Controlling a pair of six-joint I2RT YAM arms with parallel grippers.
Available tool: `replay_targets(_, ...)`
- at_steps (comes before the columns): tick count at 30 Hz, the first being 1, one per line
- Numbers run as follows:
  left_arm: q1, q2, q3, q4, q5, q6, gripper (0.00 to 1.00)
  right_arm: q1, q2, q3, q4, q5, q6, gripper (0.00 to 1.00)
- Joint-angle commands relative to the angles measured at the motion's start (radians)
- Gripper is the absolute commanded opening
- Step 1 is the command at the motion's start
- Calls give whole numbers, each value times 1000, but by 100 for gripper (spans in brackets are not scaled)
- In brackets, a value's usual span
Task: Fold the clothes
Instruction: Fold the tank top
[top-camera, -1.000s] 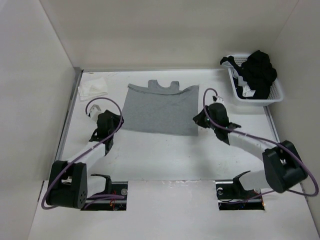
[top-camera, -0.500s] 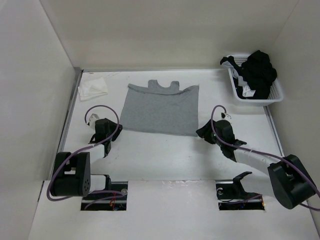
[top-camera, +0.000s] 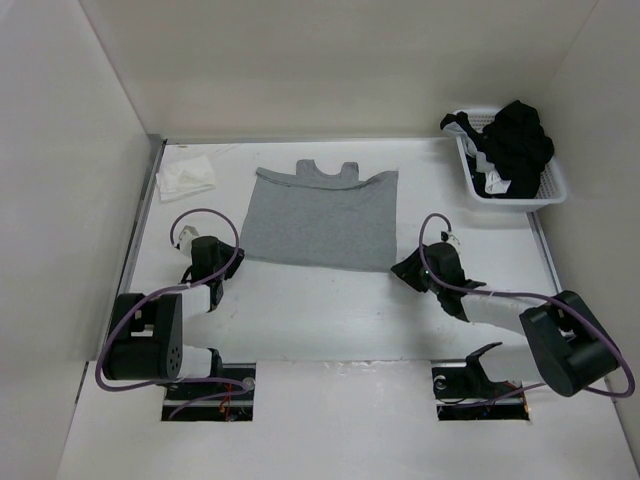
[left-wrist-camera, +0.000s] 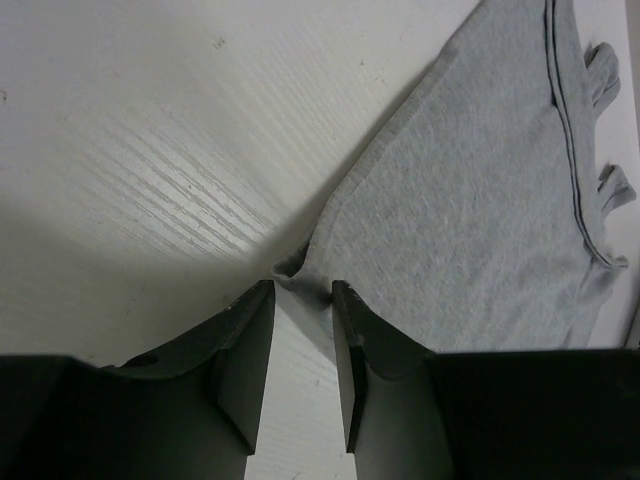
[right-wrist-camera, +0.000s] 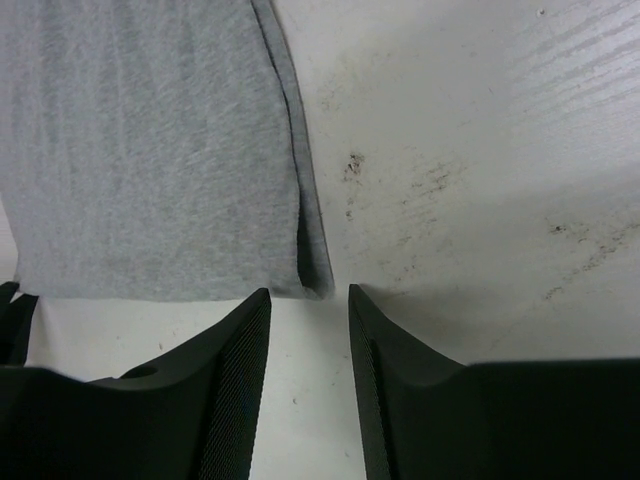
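Note:
The clothes, one light heather-grey sleeveless top (top-camera: 318, 218), lies flat at the middle back of the table, straps at the far edge. My left gripper (top-camera: 228, 262) sits low at its near left corner. In the left wrist view the jaws (left-wrist-camera: 302, 292) stand open, and the slightly curled corner of the grey fabric (left-wrist-camera: 480, 200) lies just ahead of the tips. My right gripper (top-camera: 404, 270) sits at the near right corner. Its jaws (right-wrist-camera: 308, 293) are open too, with the hemmed corner of the fabric (right-wrist-camera: 150, 150) right at the gap between the tips. Neither gripper holds anything.
A white basket (top-camera: 553, 190) heaped with black-and-white garments stands at the back right. A small crumpled white cloth (top-camera: 186, 178) lies at the back left. Tall white walls close in the table on three sides.
The right gripper has opened and drawn back from the top's right edge to its near right corner. The left arm has come down toward the table. The top lies as before.

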Motion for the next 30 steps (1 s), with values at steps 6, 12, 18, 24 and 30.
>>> replay_targets(6, 1, 46, 31, -17, -17, 1, 17, -4, 6, -10, 64, -17, 42, 34)
replay_targets(12, -6, 74, 40, 5, -17, 1, 9, -6, 69, 3, 105, -27, 59, 34)
replay_targets(18, -2, 69, 37, 19, -11, -1, 4, -4, 141, 35, 147, 18, 72, 18)
replay_targets(24, -2, -16, 25, 22, -8, 7, 0, 17, 48, 30, 136, 76, 62, 0)
replay_targets(30, -14, -382, 20, -142, 7, 16, 0, 112, -358, 55, -154, 169, -47, 0)
